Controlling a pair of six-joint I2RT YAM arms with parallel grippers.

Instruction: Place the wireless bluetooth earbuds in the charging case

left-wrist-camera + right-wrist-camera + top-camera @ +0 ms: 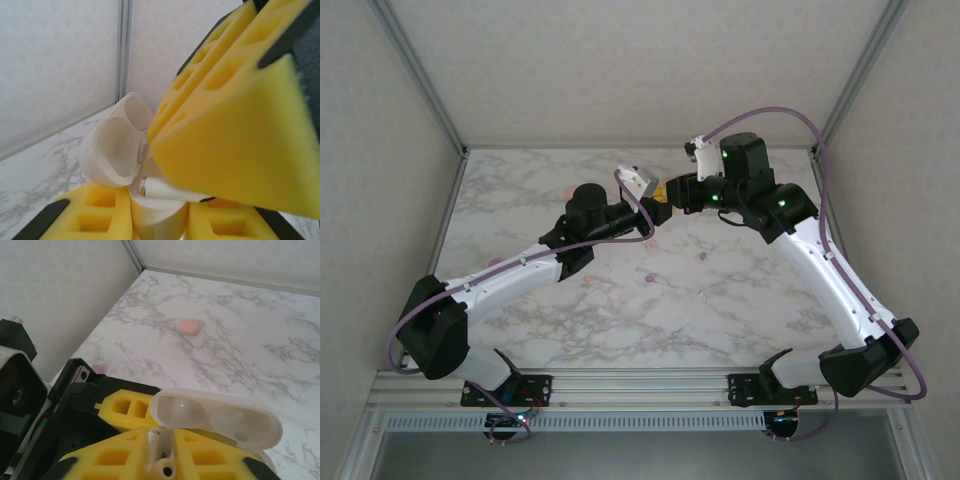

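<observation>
From above we see the two arms meeting over the far half of the marble worktop, the left hand and right hand tip to tip, but what lies between them is too small to make out there. The left wrist camera gives us the detail. The left hand's yellow foam fingers are clamped on the body of a white charging case, whose lid stands open and tilted back. One finger of the right hand reaches in from the upper right, over the mouth of the case. From the right wrist camera we find the white earbud pinched between the right hand's own pads, just at the edge of the open case. Beyond them a small pink lump lies on the worktop, well apart. The overhead view adds a pink speck and a purple speck lying loose on the marble nearer the arms' bases.
</observation>
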